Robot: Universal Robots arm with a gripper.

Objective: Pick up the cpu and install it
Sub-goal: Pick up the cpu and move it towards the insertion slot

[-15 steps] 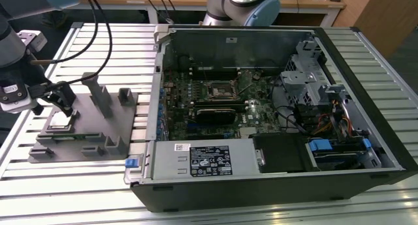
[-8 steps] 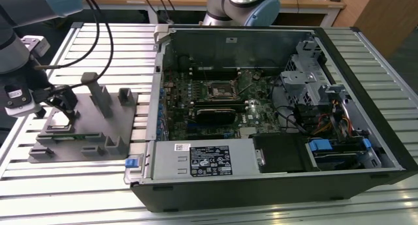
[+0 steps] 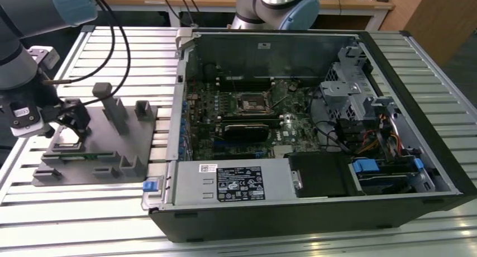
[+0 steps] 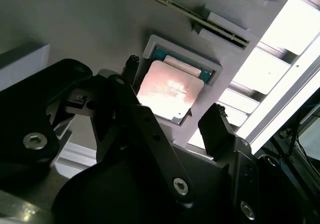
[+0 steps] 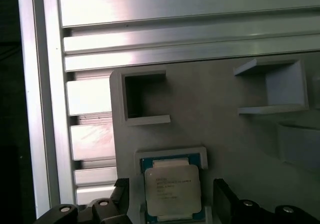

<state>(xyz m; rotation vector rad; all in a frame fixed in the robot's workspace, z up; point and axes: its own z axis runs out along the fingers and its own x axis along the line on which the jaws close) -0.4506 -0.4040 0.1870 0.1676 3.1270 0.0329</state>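
Observation:
The cpu [image 5: 172, 189] is a flat square chip with a pale metal top, lying in a shallow grey holder pocket [image 5: 171, 153] on the fixture plate [image 3: 89, 156]. In both wrist views my gripper [image 5: 174, 204] is open and straddles it, with one black finger [image 5: 121, 196] on each side and a gap to the chip's edges. The second wrist view shows the cpu [image 4: 170, 91] between the fingertips [image 4: 215, 126] of the gripper [image 4: 172, 101]. In the exterior view the gripper [image 3: 75, 123] hangs low over the plate at the exterior view's left. The black socket frame [image 3: 252, 103] sits mid-motherboard.
The open computer case [image 3: 313, 128] fills the exterior view's right, with a drive cage [image 3: 350, 89] and a power supply [image 3: 231, 181]. Grey upright blocks [image 3: 113, 109] stand on the fixture plate close to the gripper. A second arm's base [image 3: 272, 8] stands behind the case.

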